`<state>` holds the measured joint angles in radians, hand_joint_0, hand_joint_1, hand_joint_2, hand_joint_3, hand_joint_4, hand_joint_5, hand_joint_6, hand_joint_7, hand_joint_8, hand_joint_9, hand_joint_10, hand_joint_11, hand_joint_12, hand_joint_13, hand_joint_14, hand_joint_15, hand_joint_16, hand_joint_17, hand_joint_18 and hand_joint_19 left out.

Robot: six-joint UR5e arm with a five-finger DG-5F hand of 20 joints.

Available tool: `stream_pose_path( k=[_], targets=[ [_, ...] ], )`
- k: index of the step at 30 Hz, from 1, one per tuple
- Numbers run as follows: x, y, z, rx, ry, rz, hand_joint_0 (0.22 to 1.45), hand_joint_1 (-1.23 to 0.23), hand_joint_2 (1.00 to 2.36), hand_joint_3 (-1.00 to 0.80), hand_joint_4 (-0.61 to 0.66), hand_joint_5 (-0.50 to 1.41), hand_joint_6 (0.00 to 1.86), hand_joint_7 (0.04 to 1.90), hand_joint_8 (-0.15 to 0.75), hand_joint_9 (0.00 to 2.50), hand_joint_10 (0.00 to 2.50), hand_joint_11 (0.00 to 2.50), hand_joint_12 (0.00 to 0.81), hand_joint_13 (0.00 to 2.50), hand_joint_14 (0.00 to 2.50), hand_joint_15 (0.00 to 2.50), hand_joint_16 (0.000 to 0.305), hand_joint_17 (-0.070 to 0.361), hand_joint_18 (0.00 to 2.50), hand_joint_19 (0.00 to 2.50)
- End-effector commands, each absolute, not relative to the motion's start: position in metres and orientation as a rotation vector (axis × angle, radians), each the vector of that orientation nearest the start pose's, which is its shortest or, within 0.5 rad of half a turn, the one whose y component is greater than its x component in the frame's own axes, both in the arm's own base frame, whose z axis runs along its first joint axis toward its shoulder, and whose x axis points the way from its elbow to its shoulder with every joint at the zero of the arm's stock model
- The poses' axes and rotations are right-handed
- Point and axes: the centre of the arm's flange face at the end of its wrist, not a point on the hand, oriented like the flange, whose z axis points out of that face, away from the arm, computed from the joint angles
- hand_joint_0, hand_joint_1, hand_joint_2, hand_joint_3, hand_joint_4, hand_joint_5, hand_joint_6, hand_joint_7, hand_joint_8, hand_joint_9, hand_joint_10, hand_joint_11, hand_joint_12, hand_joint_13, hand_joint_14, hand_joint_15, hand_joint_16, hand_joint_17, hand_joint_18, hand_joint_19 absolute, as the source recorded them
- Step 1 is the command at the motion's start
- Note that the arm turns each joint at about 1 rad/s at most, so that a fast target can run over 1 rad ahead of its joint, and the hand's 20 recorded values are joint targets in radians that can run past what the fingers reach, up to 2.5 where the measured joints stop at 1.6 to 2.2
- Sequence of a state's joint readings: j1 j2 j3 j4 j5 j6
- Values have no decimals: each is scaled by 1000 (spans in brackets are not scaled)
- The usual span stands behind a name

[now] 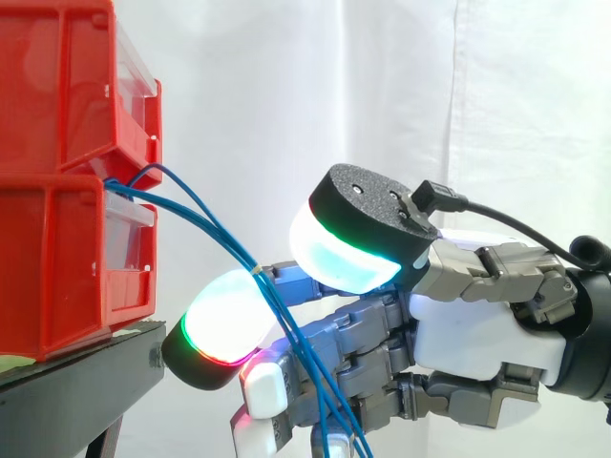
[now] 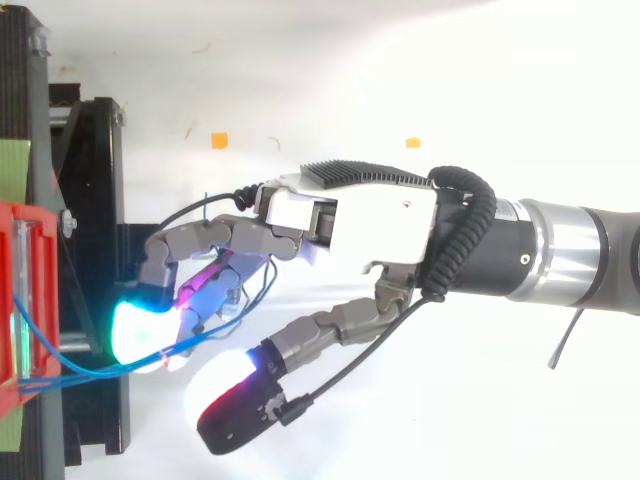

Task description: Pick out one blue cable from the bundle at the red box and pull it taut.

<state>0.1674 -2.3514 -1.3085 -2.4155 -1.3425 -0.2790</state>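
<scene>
Where the side view looks level across the work, the blue cables (image 1: 234,246) leave the seam between the two stacked red bins (image 1: 57,143) on the black stand (image 1: 86,382). Their long axis slants down and to the right, away from the bins, to the bottom edge. They pass through the wide gap between the hand's (image 1: 477,334) cyan-white thumb pad (image 1: 334,253) above and a green-and-red finger pad (image 1: 224,320) below, then cross in front of the lower fingers. The hand is spread, thumb well apart from the fingers, and no pinch on a cable can be seen.

From above, the cables (image 2: 85,373) run from the red bin (image 2: 12,300) rightward, bowing slightly. They pass beside the cyan finger pad (image 2: 135,330) and in among the loosely bent fingers of the hand (image 2: 350,215).
</scene>
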Motion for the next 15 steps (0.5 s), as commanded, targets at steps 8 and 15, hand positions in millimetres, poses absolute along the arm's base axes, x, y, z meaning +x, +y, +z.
stream_pose_path(
  k=[8,15],
  targets=[
    [772,-27,194,925,1102,1067,653,-658,1014,-300,137,-85,540,1216,282,996,17,501,340,900,19,506,46,105,881,870],
    [772,-29,194,924,1102,1066,638,-632,1017,-236,143,-117,669,1052,288,1026,18,567,352,931,21,533,49,109,898,872]
  ],
)
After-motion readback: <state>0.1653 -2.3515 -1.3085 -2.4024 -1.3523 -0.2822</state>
